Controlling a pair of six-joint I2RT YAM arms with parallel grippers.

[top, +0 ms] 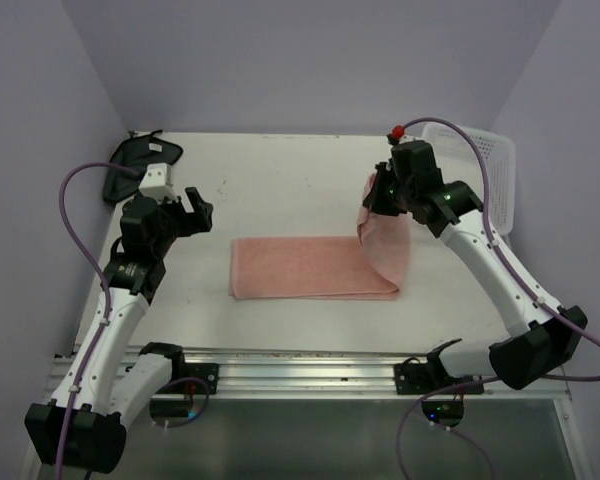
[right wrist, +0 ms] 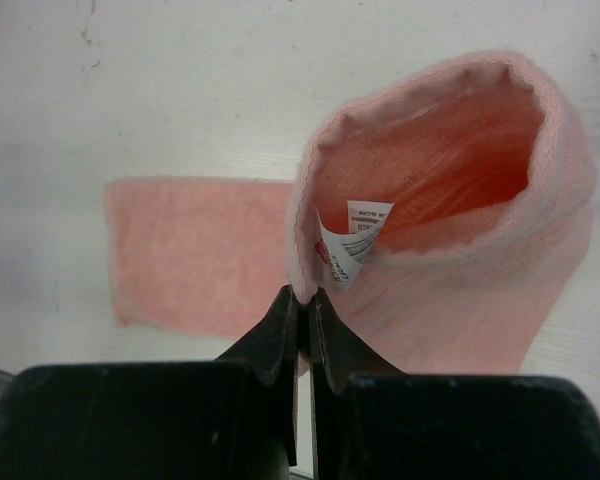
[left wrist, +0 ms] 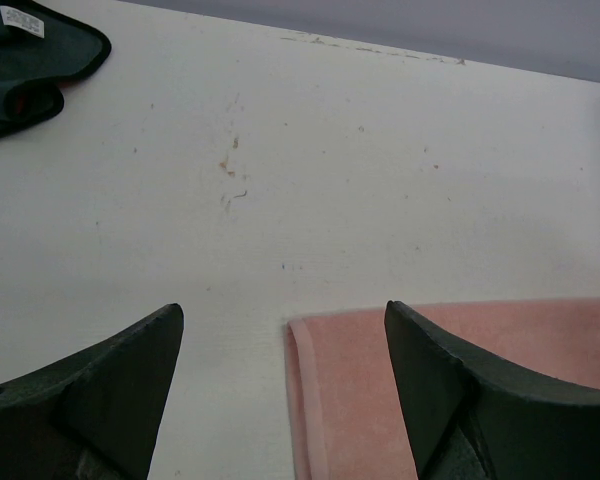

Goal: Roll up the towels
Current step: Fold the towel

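Pink towel point(top: 310, 267): lies as a long flat strip across the middle of the table point(top: 280, 180). Its 3 o'clock end is lifted and curled over into an open loop.
Right end effector point(top: 372, 200): jaws pressed narrow, pinching the raised hem of the pink towel point(right wrist: 450, 200) above the strip's 3 o'clock end. The wrist view shows the fingertips point(right wrist: 280, 320) clamped on the hem.
Towel label point(right wrist: 350, 245): white with red print, hanging inside the loop just above the clamped hem.
Left end effector point(top: 202, 210): jaws wide and holding nothing, at about 9 o'clock on the table, off the towel's 9 o'clock end. In the wrist view the towel's corner point(left wrist: 350, 400) lies between its fingers point(left wrist: 130, 390).
Dark cloth point(top: 140, 160): crumpled in the table's far corner at about 10 o'clock, well apart from the pink towel. It has dark trim, and a small white tag point(left wrist: 20, 20) lies on it.
Basket point(top: 490, 170): white and perforated, at the table's edge at about 2 o'clock, behind the right arm.
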